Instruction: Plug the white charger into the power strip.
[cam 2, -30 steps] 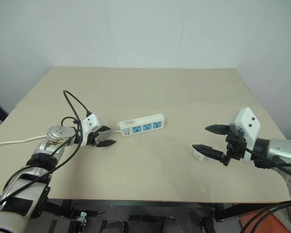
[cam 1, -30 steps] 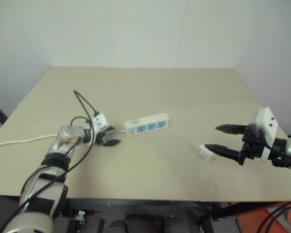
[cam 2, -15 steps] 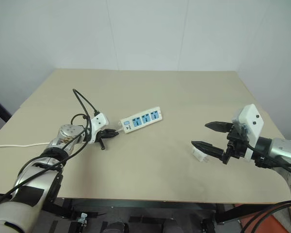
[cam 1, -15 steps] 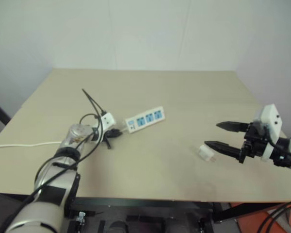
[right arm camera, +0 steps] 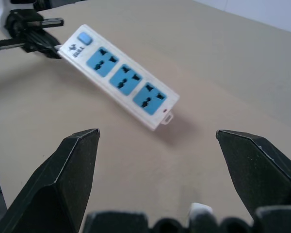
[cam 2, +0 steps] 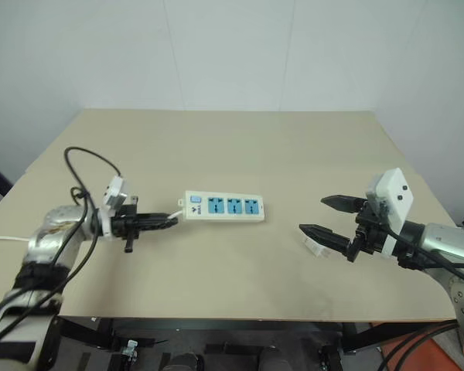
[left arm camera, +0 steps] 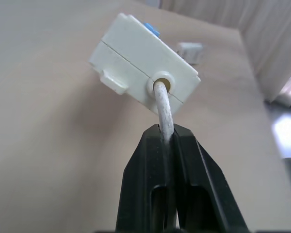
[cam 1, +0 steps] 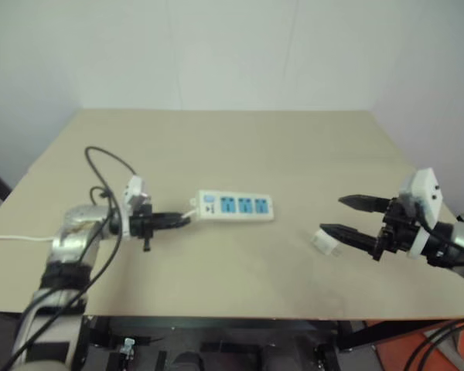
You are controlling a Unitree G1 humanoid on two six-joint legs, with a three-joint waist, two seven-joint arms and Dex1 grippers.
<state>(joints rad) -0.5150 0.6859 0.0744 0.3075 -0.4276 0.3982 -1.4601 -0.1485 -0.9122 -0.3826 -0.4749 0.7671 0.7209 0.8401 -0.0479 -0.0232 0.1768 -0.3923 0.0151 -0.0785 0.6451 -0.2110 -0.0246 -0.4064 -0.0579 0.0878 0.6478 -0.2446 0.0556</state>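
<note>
You have a broad matte tan tabletop against bare white walls. Above its middle the power strip, a long hard white bar with three blue sockets, hangs by its cord. Your left gripper is clamped on its thin round cord right at the strip's end, so any tug there could swing or drag the strip. Your right gripper hangs wide apart, holding nothing, just beside the white charger, a small smooth box that could skid when pinched.
</note>
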